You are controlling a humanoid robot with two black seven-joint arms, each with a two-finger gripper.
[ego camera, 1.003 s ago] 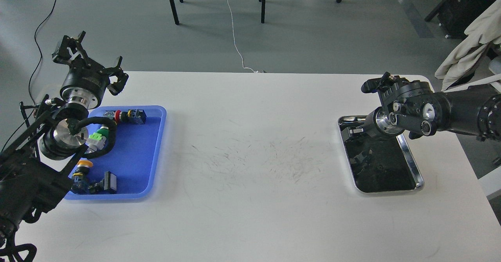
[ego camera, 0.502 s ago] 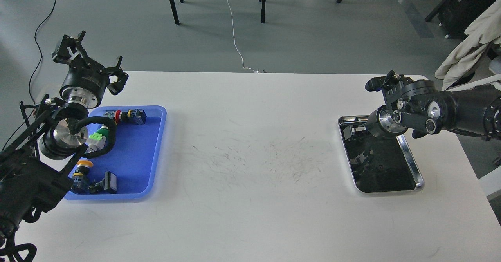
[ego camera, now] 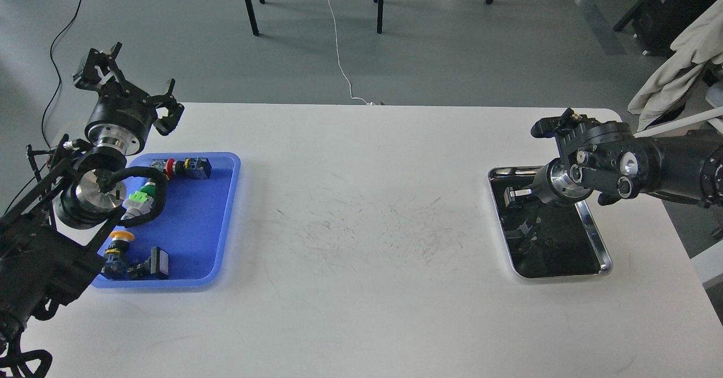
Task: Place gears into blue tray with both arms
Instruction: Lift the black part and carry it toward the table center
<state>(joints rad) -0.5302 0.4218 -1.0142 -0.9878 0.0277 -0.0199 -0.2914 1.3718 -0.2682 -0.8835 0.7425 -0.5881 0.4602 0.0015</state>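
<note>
The blue tray (ego camera: 197, 225) lies at the table's left and holds coloured push-button switches. My left gripper (ego camera: 129, 88) is raised above the tray's far left corner, its fingers spread open and empty. At the right, my right gripper (ego camera: 515, 195) points down and left into the shiny steel tray (ego camera: 600, 242). Its fingers are dark against the dark reflecting tray floor, so I cannot tell how they stand. The gears cannot be told from the reflections in the steel tray; a tiny dark speck (ego camera: 547, 242) there may be one.
In the blue tray lie a red switch (ego camera: 179, 167), a green switch (ego camera: 142, 196), a yellow switch (ego camera: 120, 243) and a black block part (ego camera: 157, 265). Between the trays is scuffed white table (ego camera: 361, 225). Chair legs, cables and a cloth lie beyond the far edge.
My right arm has drifted a little right and its wrist has dropped lower over the steel tray. The left arm has barely shifted.
</note>
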